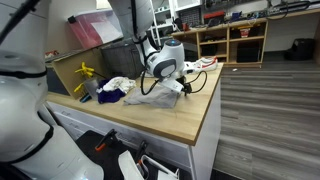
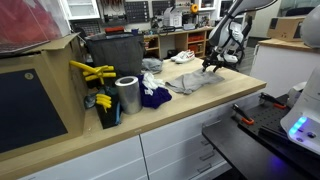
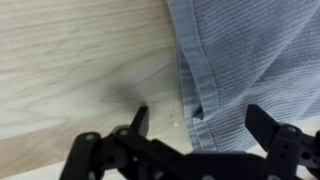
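Even indoor light in both exterior views, detail soft. Wrist view blurred, with a faint shadow on the countertop (image 3: 60, 60) mid-frame

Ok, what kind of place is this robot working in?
Probably a lab or workshop: a wooden worktop over white drawers, open shelves of gear behind, and yellow clamps at one end.

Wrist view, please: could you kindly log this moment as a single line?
black two-finger gripper: open | position: over edge of grey-blue ribbed cloth | holding: nothing | surface: light wooden countertop
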### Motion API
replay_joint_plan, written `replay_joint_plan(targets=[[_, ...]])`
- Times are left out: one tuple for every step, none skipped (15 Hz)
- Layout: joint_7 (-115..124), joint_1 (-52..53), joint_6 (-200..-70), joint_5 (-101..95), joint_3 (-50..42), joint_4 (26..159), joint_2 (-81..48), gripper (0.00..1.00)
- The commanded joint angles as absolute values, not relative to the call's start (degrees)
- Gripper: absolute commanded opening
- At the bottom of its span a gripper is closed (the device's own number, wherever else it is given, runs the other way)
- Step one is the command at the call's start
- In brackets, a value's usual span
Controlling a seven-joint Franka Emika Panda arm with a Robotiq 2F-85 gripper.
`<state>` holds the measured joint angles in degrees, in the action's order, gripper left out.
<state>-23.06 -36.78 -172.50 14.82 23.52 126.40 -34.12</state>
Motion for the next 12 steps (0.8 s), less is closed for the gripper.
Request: replay_joint_plan(targets=[[-21.94,-39.26,-172.18,15.53,26.40,125.87,-35.67,1.00],[-21.91,-39.77,-172.22,15.56,26.96,125.95,-35.91,1.00],[-21.78,-40.05,-172.33,15.52,27.33,126.09,-36.02,1.00],[-21.68,-40.30,-172.38,15.52,27.77,126.21,-36.18,1.00],[-21.63,-40.57,-172.46,15.47,28.21,126.27,-36.53,1.00],[-21.52,-40.67,-172.50,15.40,28.58,126.36,-36.75,1.00],[-21.47,-40.77,-172.56,15.33,28.97,126.43,-37.08,1.00],[-21.40,-40.75,-172.57,15.18,29.23,126.44,-37.38,1.00],[-21.54,-40.79,-172.66,14.97,29.51,126.48,-37.70,0.75],[-21.60,-40.80,-172.73,14.80,29.74,126.54,-37.90,0.74],[-21.53,-40.66,-172.82,14.62,29.79,126.65,-37.93,0.66],[-21.49,-40.41,-173.04,14.37,29.71,126.88,-37.73,0.58]])
